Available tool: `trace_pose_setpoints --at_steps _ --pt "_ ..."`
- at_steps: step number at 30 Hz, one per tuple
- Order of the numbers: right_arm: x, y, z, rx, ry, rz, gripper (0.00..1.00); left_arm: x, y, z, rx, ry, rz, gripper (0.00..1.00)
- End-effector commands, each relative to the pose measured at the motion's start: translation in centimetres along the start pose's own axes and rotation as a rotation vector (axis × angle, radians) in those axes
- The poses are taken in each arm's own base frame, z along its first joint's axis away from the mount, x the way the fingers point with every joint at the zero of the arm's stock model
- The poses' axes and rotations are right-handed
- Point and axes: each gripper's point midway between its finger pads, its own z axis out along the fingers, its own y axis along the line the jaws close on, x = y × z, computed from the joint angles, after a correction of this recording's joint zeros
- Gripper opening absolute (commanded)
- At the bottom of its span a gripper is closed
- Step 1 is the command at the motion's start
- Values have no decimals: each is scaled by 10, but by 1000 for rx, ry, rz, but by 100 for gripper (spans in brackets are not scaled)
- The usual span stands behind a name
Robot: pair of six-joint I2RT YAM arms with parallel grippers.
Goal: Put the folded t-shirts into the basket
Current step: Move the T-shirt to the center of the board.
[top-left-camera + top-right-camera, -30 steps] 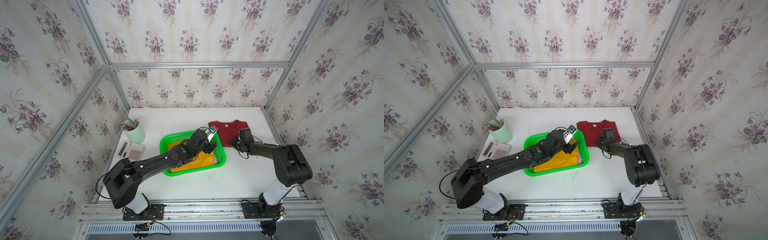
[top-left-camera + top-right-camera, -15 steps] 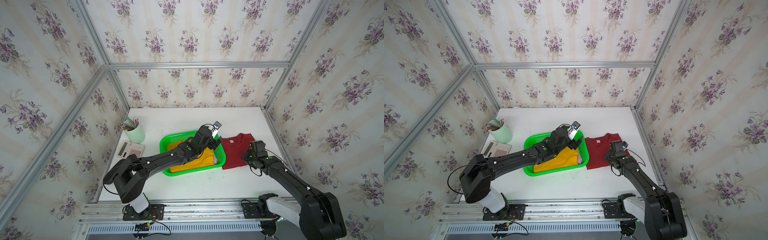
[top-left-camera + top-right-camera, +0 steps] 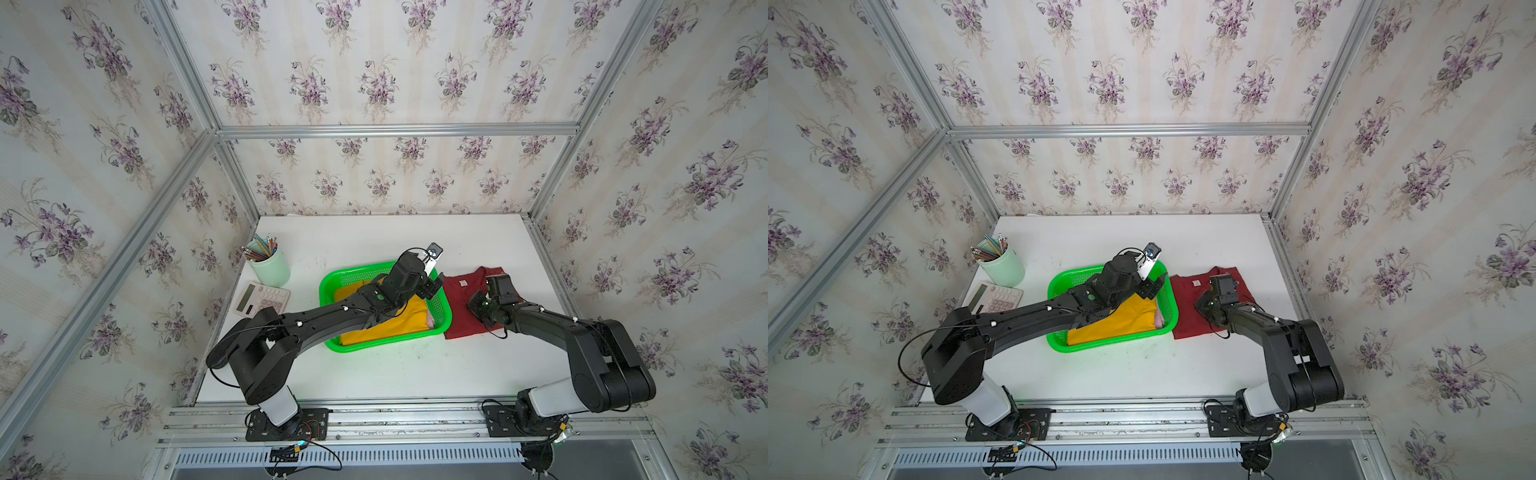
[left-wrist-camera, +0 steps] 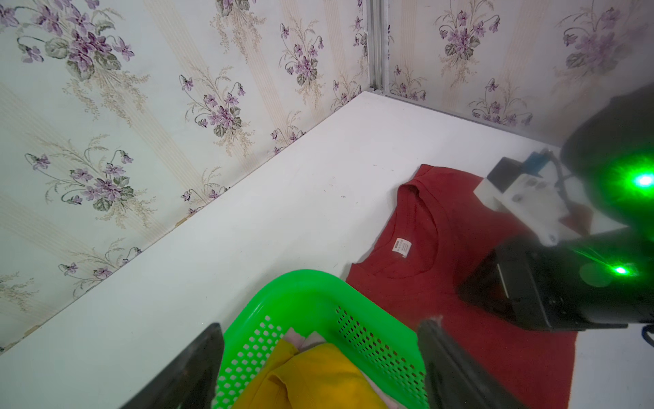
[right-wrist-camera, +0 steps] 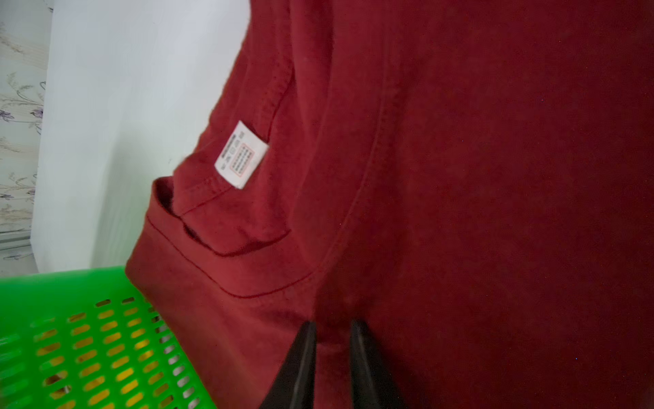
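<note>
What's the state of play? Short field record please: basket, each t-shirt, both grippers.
basket: green, holds two t-shirts
yellow t-shirt: in basket, on top
pink t-shirt: in basket under yellow, edge showing
dark red t-shirt: on table, against basket's side
left gripper: open, empty, over basket corner
right gripper: shut on dark red t-shirt fold

Left jaws wide — right jaws pinched narrow.

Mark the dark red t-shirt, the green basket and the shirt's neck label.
dark red t-shirt [image 3: 457, 303], top view, cloth below the collar.
green basket [image 3: 325, 295], top view, its left-end rim.
neck label [image 5: 241, 154], right wrist view, tag's middle.
</note>
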Motion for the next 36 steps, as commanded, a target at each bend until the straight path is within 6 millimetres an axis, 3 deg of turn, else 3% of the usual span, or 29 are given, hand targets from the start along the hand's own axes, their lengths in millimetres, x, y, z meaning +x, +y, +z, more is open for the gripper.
trace_pose_setpoints --at_steps 1,7,13,16,20,23,26,28,31,35,36 --pt "30 -34 -3 101 60 11 23 -9 4 4 -23 -32 39 87" --pt "56 -81 -34 238 70 84 22 -12 38 14 -218 12 291 88" --pt "51 -82 -65 265 32 76 21 -13 43 27 -188 -1 260 89" --pt "32 -68 -79 255 -32 47 22 -13 50 31 -166 8 170 90" --pt "-2 -28 -83 175 -117 -22 22 -10 55 33 -93 12 35 90" --pt "-9 11 -67 52 -82 -55 20 -5 62 32 -56 64 -90 91" --pt "1 25 -44 -6 -4 -11 19 2 69 31 -37 108 -183 95" --pt "16 15 -29 21 59 46 18 6 74 29 -56 113 -195 96" --pt "46 -20 -14 92 145 105 17 13 80 24 -85 101 -220 96" --pt "73 -57 -16 150 192 116 17 12 81 20 -56 54 -268 97" --pt "77 -64 -19 161 194 115 17 10 80 19 -42 41 -270 92"
